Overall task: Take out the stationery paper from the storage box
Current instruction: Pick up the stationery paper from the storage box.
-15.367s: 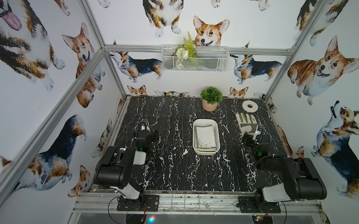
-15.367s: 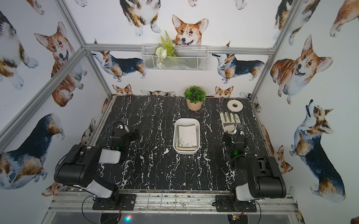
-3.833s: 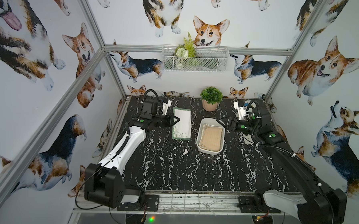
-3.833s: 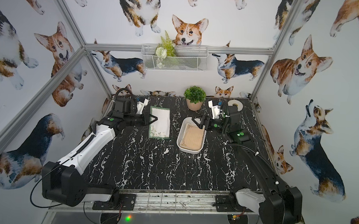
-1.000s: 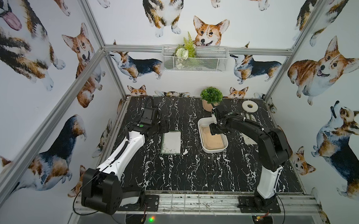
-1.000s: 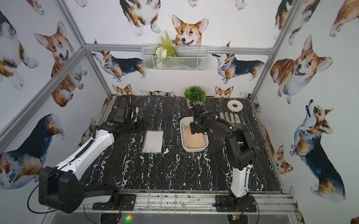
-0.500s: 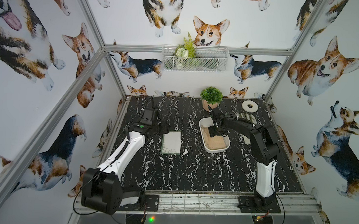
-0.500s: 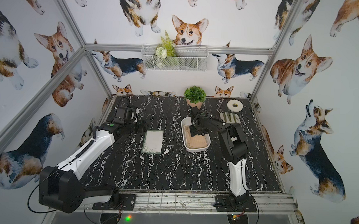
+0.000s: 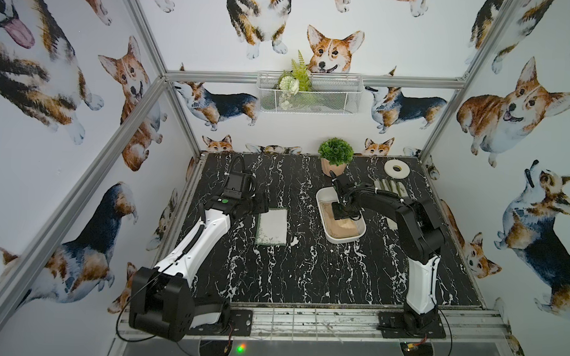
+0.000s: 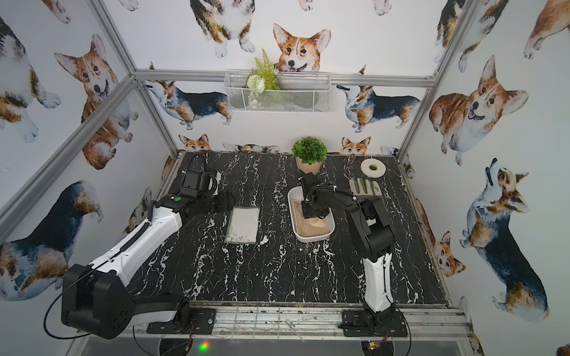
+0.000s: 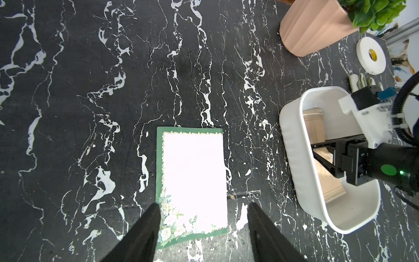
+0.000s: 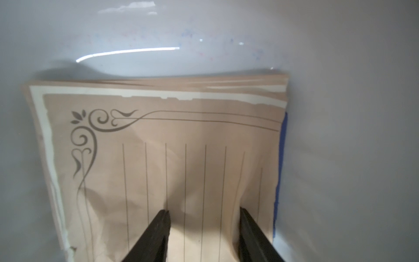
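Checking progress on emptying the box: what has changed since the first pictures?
The green-bordered sheet left the storage box and lies beside it, near the open left claw. The right claw came down onto the tan sheets inside. Plant, tape roll and glove stayed.

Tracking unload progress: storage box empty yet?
Not empty. A stack of tan ruled sheets lies inside the storage box; only one green-bordered floral sheet lies outside, flat on the marble tabletop.

storage box (image 12: pixel 204 34): glossy smooth white plastic, faint blue/pink scuffs on the wall. stationery paper (image 12: pixel 181 158): matt tan paper, lightly creased. green-bordered sheet (image 11: pixel 192 177): smooth paper. tabletop (image 11: pixel 68 90): black marble-look, scratched. pot (image 11: pixel 313 25): matt, ribbed. frame (image 9: pixel 413 81): brushed aluminium. basket (image 9: pixel 330 98): white coated wire mesh.
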Available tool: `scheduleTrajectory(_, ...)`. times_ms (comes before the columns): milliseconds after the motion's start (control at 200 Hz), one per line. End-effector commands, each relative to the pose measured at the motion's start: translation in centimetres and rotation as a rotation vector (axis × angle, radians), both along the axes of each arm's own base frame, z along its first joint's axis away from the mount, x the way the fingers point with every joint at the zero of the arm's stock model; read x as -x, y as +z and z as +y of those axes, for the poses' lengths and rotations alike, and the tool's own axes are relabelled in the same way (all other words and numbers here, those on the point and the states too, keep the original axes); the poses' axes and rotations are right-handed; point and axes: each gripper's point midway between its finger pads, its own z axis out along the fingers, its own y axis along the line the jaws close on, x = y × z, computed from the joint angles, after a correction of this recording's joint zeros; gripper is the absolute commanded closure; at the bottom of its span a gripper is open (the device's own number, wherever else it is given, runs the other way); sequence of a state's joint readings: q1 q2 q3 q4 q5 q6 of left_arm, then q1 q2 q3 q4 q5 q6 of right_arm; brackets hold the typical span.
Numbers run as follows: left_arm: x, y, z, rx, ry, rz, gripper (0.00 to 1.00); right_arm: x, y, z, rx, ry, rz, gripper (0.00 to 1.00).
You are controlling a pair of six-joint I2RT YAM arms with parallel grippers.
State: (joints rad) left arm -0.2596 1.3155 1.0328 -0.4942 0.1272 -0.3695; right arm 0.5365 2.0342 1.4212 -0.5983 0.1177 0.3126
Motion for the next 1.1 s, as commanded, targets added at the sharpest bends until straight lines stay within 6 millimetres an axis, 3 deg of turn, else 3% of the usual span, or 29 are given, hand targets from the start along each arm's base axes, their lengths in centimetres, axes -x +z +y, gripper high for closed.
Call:
scheduleTrajectory(0,0.0,0.3,0.1,-0.002,0.0,-0.01,0.35,1.1,-0.7,-1.2,0.052,-0.018,0.042,0.56)
scheduleTrajectory(476,0.0,0.8,-0.3,0.025,-0.009,-0.021,0.35,-0.2,4.2,-0.7,0.001,-0.012,-0.066,1.0)
scheduleTrajectory(656,-0.2,2.2,-2.6,0.165,-0.073,-0.07,0.35,0.3,7.8,-0.5,-0.058,-0.014,-0.117,1.0)
scheduleTrajectory(866,-1.1,5.6,-7.6,0.537,-0.211,-0.207,0.35,1.2,13.4,-0.4,-0.143,-0.014,-0.193,1.0)
scheduleTrajectory(881,-0.9,4.8,-7.8,0.56,-0.212,-0.194,0.35,1.2,13.7,-0.3,-0.152,-0.015,-0.196,1.0)
scheduleTrajectory(966,-1.3,5.0,-8.8,0.68,-0.212,-0.221,0.35,1.7,15.4,0.1,-0.205,-0.015,-0.209,1.0)
scheduleTrajectory(1091,-1.0,4.8,-10.5,0.636,-0.223,-0.233,0.34,2.0,16.7,0.6,-0.26,-0.018,-0.223,1.0)
